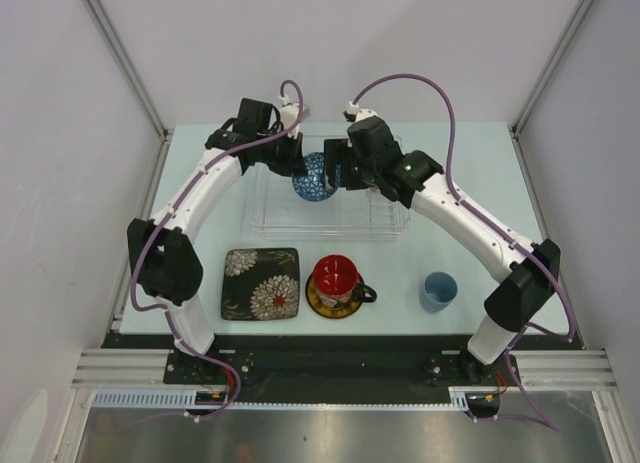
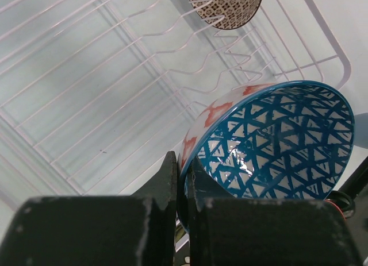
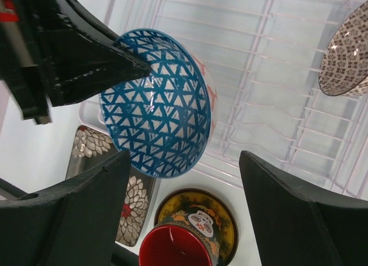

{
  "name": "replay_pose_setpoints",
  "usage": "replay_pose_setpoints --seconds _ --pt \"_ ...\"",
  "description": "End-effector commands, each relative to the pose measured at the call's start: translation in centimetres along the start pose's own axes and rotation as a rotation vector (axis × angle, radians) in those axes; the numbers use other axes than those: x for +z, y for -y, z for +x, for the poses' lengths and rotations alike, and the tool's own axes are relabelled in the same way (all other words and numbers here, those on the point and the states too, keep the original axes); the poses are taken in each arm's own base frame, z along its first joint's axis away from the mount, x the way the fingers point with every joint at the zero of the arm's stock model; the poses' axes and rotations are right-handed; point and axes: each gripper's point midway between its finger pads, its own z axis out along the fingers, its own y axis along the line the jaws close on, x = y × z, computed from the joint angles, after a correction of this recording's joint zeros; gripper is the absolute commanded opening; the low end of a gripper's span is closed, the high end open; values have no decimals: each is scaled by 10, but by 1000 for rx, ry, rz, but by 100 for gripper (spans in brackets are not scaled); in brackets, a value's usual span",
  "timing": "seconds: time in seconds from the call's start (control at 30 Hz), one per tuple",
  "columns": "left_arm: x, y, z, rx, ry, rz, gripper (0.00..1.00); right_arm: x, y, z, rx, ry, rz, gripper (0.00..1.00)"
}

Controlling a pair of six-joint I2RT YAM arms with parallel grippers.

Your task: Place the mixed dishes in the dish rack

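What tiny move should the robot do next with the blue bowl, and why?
Probably the right gripper should ease forward around the free edge of the blue bowl. The left gripper only pinches its rim, holding it tilted above the dish rack, and the right jaws stand open just before it.

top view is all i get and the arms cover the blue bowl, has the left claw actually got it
observer: yes, the left claw is shut on the rim of the blue bowl, one finger inside, one outside.
operator: and the other one
observer: the right claw is open, fingers wide apart, the bowl in front of the gap.
operator: anything loaded yet
observer: a brown-patterned bowl stands at one end of the rack, out of sight in your view.
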Motion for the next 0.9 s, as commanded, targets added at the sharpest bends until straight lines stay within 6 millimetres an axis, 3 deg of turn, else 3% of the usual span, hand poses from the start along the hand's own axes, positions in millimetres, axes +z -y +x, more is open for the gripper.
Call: replay_pose_setpoints --seconds 0.0,0.13,0.33,0.47,0.73,0.77,0.8,0.87 --pt "-26 28 -36 35 128 57 0 13 -2 -1 12 12 -12 79" --pt "-28 35 -37 42 134 70 0 28 6 6 8 -7 12 74" --pt "-32 42 -36 21 134 91 1 40 18 11 0 -11 51 56" --pt "-34 47 -34 13 137 109 0 45 22 12 12 -11 66 30" --pt "-31 50 -21 7 115 123 0 40 24 -1 -7 10 96 0" --pt "-29 49 -19 8 111 121 2 38 27 3 -17 -13 117 0" --pt "-29 47 -19 10 110 109 7 33 29 -11 -32 15 150 0" --pt "-31 44 -23 26 115 94 27 25 43 -8 -80 -11 254 0"
